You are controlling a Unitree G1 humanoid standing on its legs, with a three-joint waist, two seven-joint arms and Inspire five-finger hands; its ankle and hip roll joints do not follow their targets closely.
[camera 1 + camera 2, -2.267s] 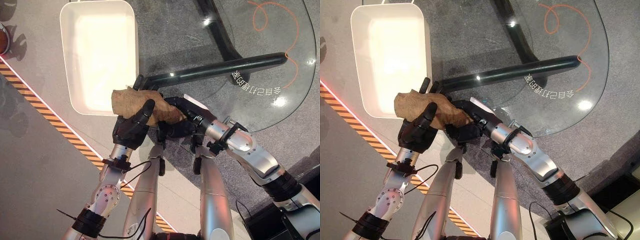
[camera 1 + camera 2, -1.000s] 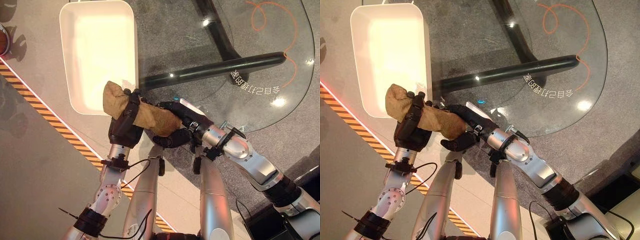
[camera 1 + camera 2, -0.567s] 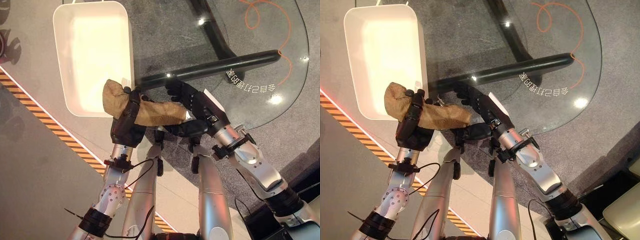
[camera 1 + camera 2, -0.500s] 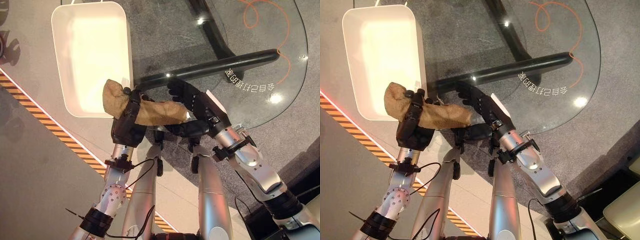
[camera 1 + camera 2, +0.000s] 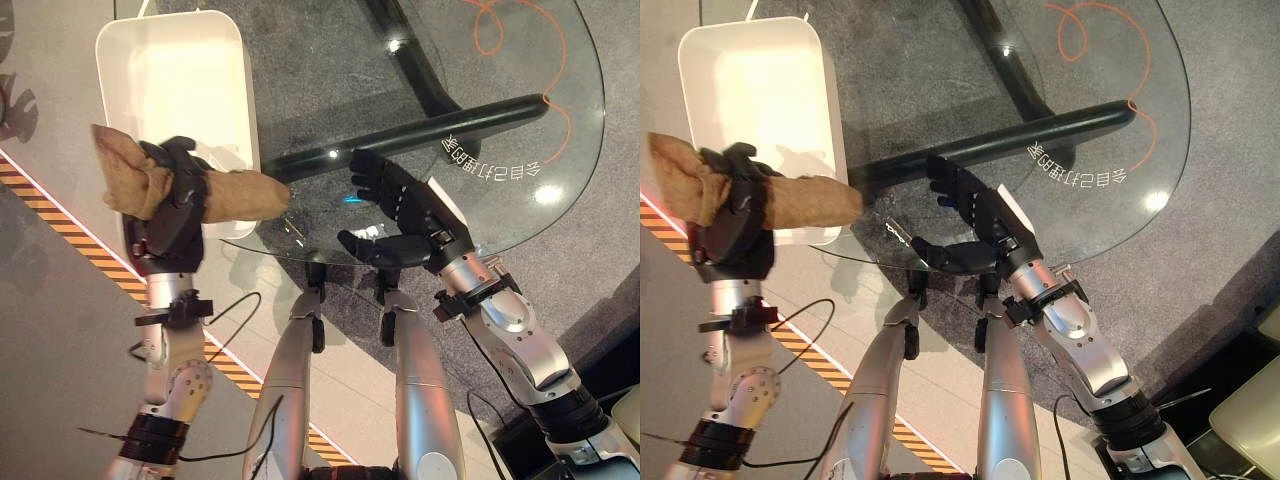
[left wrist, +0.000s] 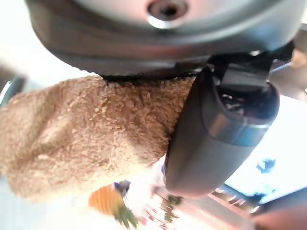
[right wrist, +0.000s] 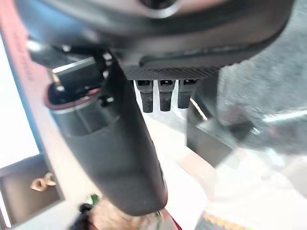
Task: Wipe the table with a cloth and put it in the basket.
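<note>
The left hand (image 5: 168, 215) is raised beside the white basket (image 5: 232, 60), fingers clenched round the one brown cloth (image 5: 235, 192), which sticks out both sides of the fist, one end over the basket's near rim. The right hand (image 5: 408, 215) hovers over the glass table (image 5: 560, 130) edge, fingers spread, grasping nothing. The cloth's middle is hidden inside the fist

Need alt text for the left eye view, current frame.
The left hand grips a tan cloth above the near edge of a white basket. The right hand, fingers spread, is open over the glass table.
</note>
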